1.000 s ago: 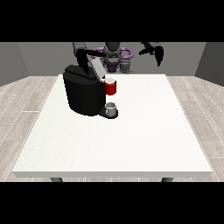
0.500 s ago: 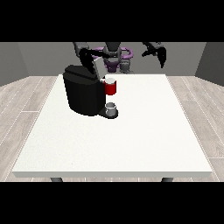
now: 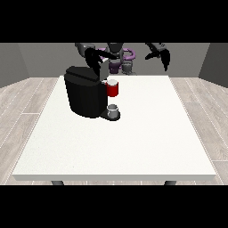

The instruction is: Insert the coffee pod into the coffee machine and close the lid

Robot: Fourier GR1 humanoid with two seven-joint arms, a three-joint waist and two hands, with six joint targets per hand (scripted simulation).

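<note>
standing on the white table (image 3: 147, 142), toward the view's left and rear, the black coffee machine (image 3: 84, 93) serves as the landmark. its red front part (image 3: 113, 89) faces the view's right, and a small grey cup (image 3: 113, 109) sits on the machine's base directly below that red part. the hand at the view's left (image 3: 95, 59) hangs just above the machine's top rear edge, beside a light grey piece (image 3: 103, 70) that rises from the top of the machine; whether its fingers are curled or straight cannot be told, and whether it touches the machine cannot be told either. the coffee pod cannot be made out as a separate thing, so its place cannot be told. the hand at the view's right (image 3: 163, 56) is raised well apart from the machine, off toward the table's far right edge, with its fingers drooping relaxed and holding nothing
</note>
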